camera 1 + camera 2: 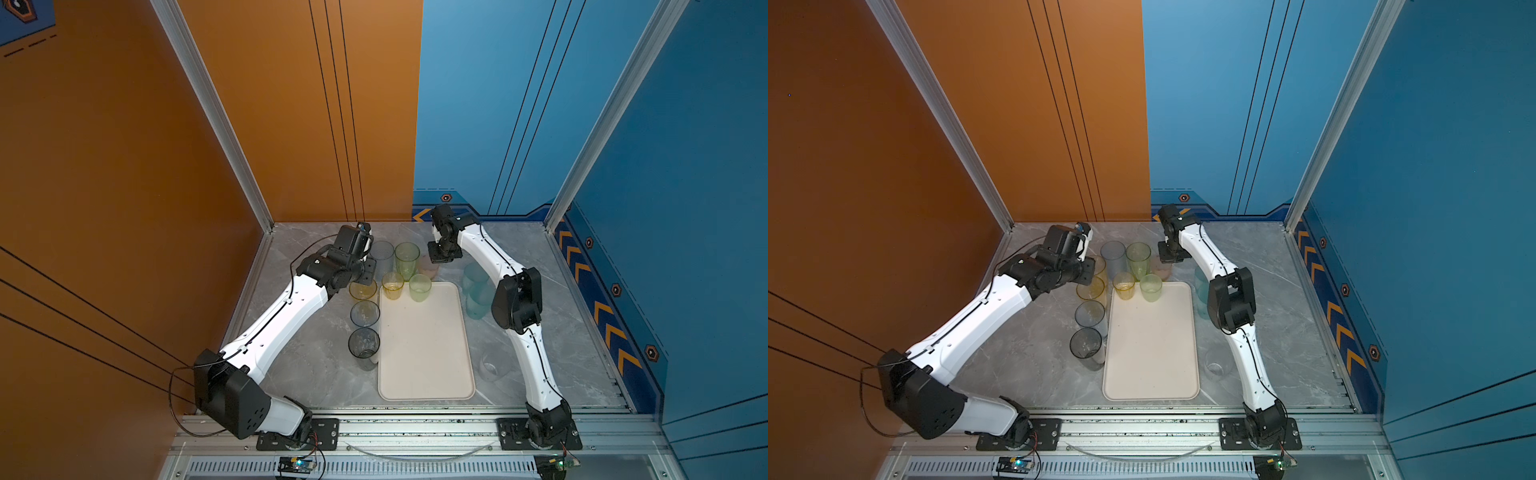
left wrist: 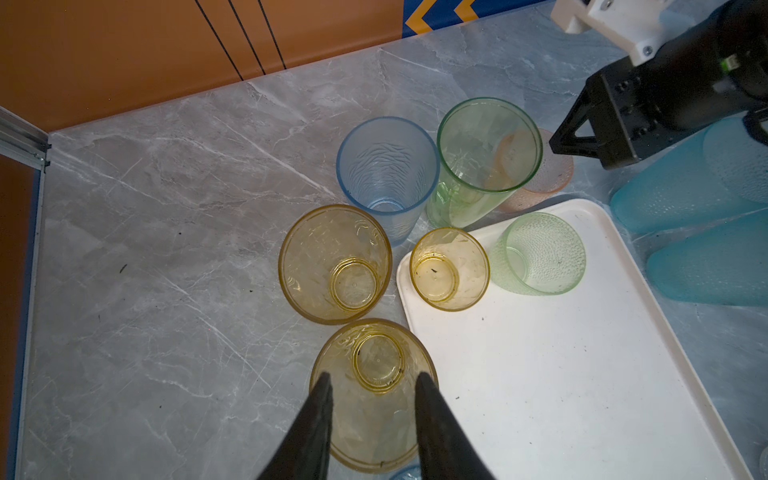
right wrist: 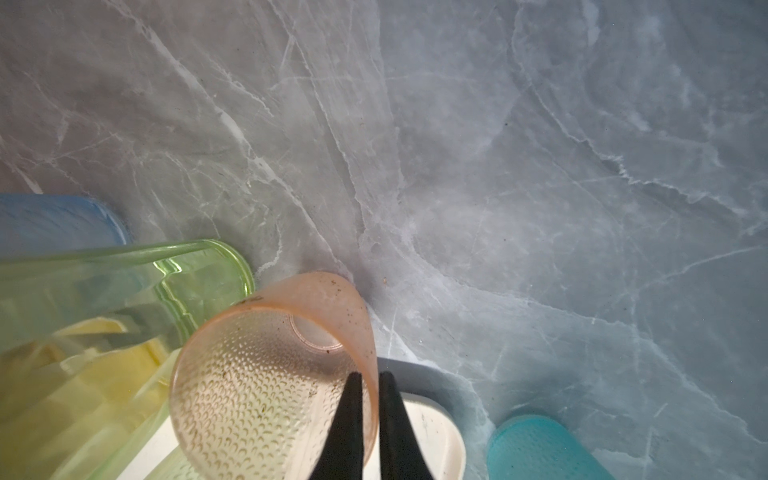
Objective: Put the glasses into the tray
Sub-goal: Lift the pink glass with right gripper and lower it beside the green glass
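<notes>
Right tool [image 3: 370,376] nips a pink tumbler [image 3: 266,395]; left tool [image 2: 374,376] is spread over a yellow tumbler [image 2: 374,424].

The right tool's thin black fingers are pressed together on the pink tumbler's dimpled translucent wall, one inside the rim and one outside. That tumbler is on the grey marbled bench [image 2: 166,208], just past the far rim of the tray [image 1: 428,353]. The left tool's fingers stand apart above the round mouth of the yellow tumbler, which is beside the tray; whether they touch it cannot be told. The smooth, cream, round-cornered tray holds a small yellow tumbler [image 2: 449,270] and a pebbled green tumbler [image 2: 540,253] at its far end.
</notes>
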`<state>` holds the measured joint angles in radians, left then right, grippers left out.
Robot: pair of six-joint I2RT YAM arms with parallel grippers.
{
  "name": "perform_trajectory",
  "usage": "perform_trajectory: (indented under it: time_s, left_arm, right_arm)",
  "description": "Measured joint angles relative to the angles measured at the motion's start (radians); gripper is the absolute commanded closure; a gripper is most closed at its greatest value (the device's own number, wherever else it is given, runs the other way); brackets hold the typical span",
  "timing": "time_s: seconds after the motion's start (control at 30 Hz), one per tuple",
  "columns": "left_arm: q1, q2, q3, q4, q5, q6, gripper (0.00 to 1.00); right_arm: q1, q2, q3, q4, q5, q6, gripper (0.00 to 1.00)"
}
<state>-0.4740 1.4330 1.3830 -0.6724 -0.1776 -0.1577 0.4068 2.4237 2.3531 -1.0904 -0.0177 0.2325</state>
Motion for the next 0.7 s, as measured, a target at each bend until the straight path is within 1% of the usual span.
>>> perform_trajectory:
  time_s: [0.37,0.47,0.57,0.7]
  left_arm:
    - [0.003,0.000,-0.001,0.000,0.000,0.000,0.65]
    - [0.003,0.000,-0.002,0.000,0.000,0.000,0.65]
    - [0.003,-0.002,-0.006,0.003,0.000,0.000,0.65]
    - [0.005,-0.008,-0.009,0.002,0.000,0.000,0.65]
  right_arm:
    - [0.001,0.000,0.000,-0.001,0.041,0.000,1.00]
    - [0.001,-0.002,-0.002,0.000,0.053,0.000,1.00]
    - [0.001,-0.033,-0.037,0.003,0.064,0.000,1.00]
    - [0.000,-0.133,-0.116,0.013,0.079,0.000,1.00]
